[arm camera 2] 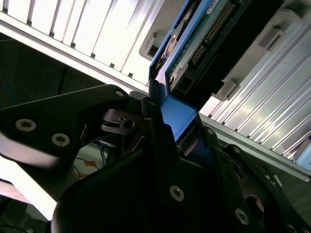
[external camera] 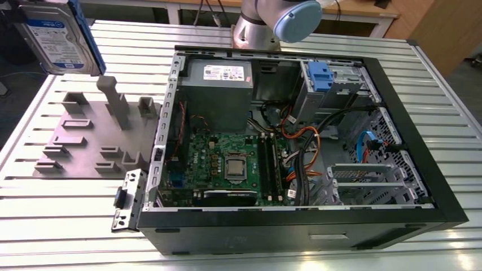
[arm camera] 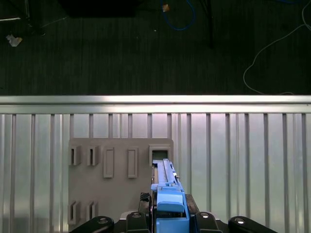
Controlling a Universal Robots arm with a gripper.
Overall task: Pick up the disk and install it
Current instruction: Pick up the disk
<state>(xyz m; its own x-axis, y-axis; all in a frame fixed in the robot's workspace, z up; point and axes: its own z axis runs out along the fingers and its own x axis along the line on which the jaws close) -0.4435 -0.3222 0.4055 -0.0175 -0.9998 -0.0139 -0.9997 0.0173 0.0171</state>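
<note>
Your gripper (arm camera: 169, 214) is clamped on the disk (arm camera: 165, 178): in the second wrist view the gripper (arm camera 2: 179, 122) has its fingers (arm camera 2: 154, 104) pressed against both sides of the blue carrier end, with the disk (arm camera 2: 214, 29) running away from the jaws, circuit board and connector side showing.

In the exterior view the disk (external camera: 56, 36) hangs upright in the air with its label facing the camera and the blue frame along its edge. It's off the table, not seated in anything.

Directly below the gripper sits the grey fixture plate (arm camera: 119, 145) with its rows of slots. The first wrist view looks straight down the disk's edge at one slot. In the exterior view the fixture plate (external camera: 83, 141) lies flat on the slatted aluminium table (external camera: 45, 192).

Well away from the gripper, toward the exterior view's right, the open PC case (external camera: 421, 169) lies on its side: power-supply box (external camera: 218, 84), motherboard (external camera: 226, 164), and a blue clip (external camera: 320, 76) in the drive bay. The arm's joint (external camera: 279, 22) shows beyond the case.
</note>
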